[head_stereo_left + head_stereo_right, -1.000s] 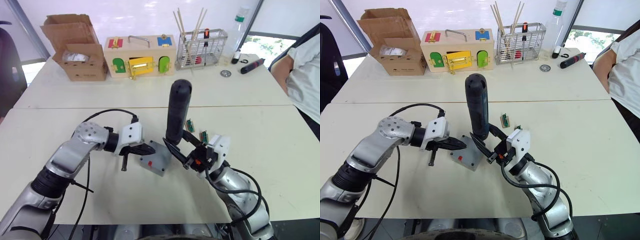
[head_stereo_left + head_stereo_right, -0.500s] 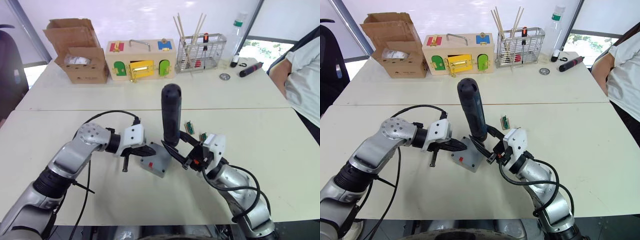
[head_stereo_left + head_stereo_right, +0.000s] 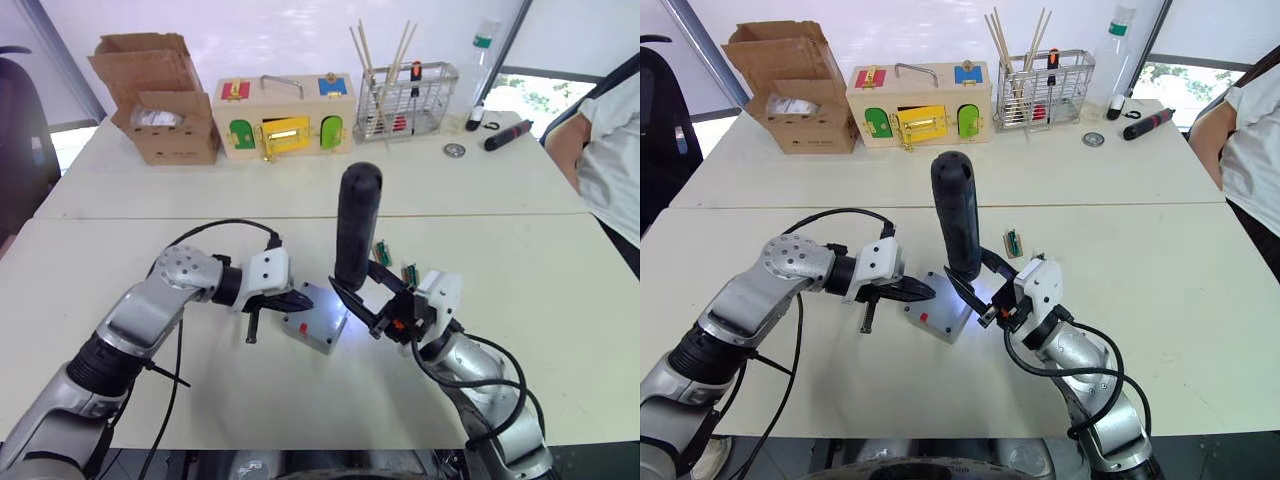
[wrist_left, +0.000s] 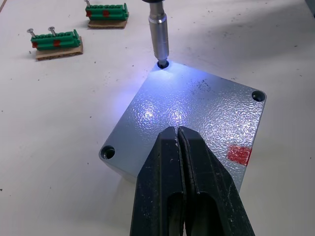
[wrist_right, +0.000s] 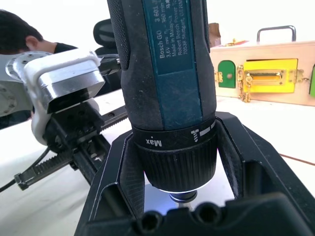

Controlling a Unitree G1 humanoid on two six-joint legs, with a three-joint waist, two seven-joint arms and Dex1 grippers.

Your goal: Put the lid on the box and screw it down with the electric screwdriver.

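The grey box (image 3: pixel 304 331), red mark on its top, sits on the white table with the lid (image 4: pixel 197 105) on top of it. My left gripper (image 4: pixel 177 130) is shut, and its fingertips are over the middle of the lid. My right gripper (image 3: pixel 373 301) is shut on the electric screwdriver (image 3: pixel 355 225), which stands nearly upright. The screwdriver's metal bit (image 4: pixel 159 34) sits in one corner hole of the lid, and its light shines bluish-white on the lid. Two other corner holes show open in the left wrist view.
Two green screw holders (image 3: pixel 381 251) (image 3: pixel 408 272) lie just behind the box. Along the table's far edge stand a cardboard box (image 3: pixel 150 95), a wooden box with coloured doors (image 3: pixel 280 110) and a wire rack (image 3: pixel 405 95). A person (image 3: pixel 610 140) sits at the right.
The screwdriver's light now glows on the lid. The screwdriver has stayed nearly upright. The left gripper has stayed over the lid.
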